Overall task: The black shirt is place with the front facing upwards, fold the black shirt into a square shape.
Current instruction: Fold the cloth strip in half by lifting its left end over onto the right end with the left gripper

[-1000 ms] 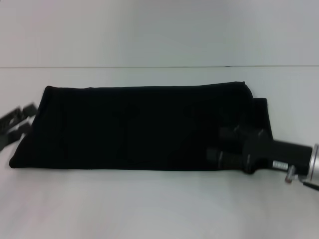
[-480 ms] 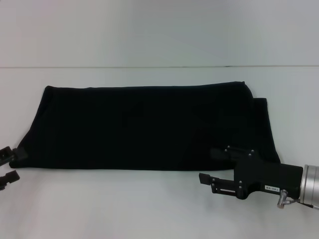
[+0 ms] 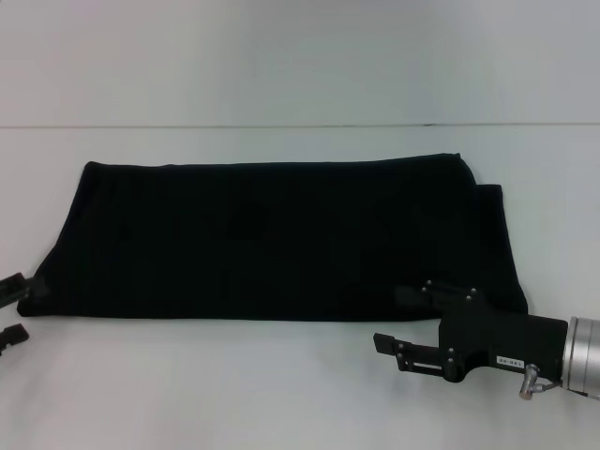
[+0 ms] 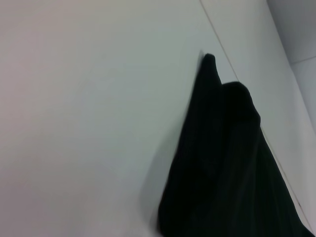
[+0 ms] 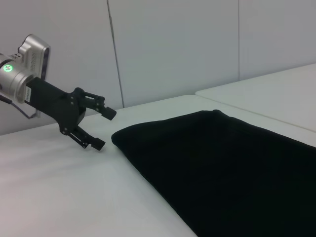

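We saw the shirt (image 3: 281,239) folded into a long band on the white table (image 3: 281,384), its long axis running left to right, plain black side up. The left gripper (image 3: 13,309) sat with jaws apart and empty just off the band's left near corner. The right gripper (image 3: 394,323), also parted and empty, reached in low and level at the right near edge.

The black shirt (image 3: 281,239) lies folded into a long band across the white table (image 3: 281,394), plain black side up; its right end shows a second layer jutting out. The left gripper (image 3: 11,309) sits at the shirt's near left corner, fingers apart; the right gripper (image 3: 394,323) hovers at the near right edge, fingers apart.
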